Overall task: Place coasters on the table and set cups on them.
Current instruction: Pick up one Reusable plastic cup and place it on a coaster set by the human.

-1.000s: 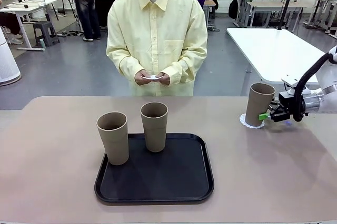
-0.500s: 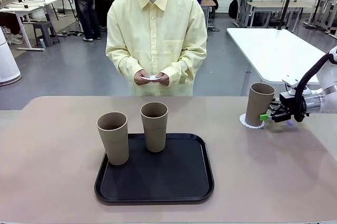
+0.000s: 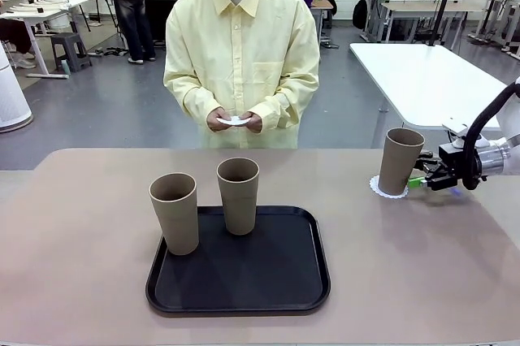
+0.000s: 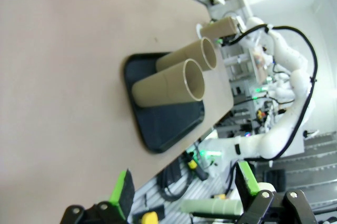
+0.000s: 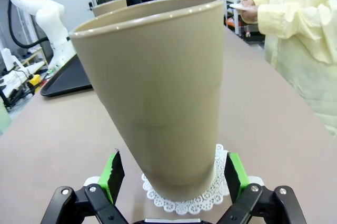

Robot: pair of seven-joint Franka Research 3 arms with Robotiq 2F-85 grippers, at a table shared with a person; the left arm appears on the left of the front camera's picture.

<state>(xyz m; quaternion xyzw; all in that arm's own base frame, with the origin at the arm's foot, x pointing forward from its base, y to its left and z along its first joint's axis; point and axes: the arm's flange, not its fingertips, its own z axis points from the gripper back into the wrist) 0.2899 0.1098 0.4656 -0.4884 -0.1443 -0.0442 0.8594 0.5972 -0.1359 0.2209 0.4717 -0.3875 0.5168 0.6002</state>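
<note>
A wide tan table [image 3: 422,281] is seen in a big work room. Near its right end, one cup [image 3: 401,161] is stood upright on a white lacy coaster [image 3: 382,192]. The right gripper [image 3: 418,180] is held low and level just beside that cup. Its jaws are spread wide on either side of the cup's foot with gaps left, so nothing is gripped. Two more cups [image 3: 174,212] [image 3: 238,196] are stood on a black tray [image 3: 244,304] in the middle. In the left wrist view, the left gripper [image 4: 184,187] is spread wide and empty. A second coaster [image 3: 234,120] is held in the person's hands [image 3: 218,121] at the far side.
</note>
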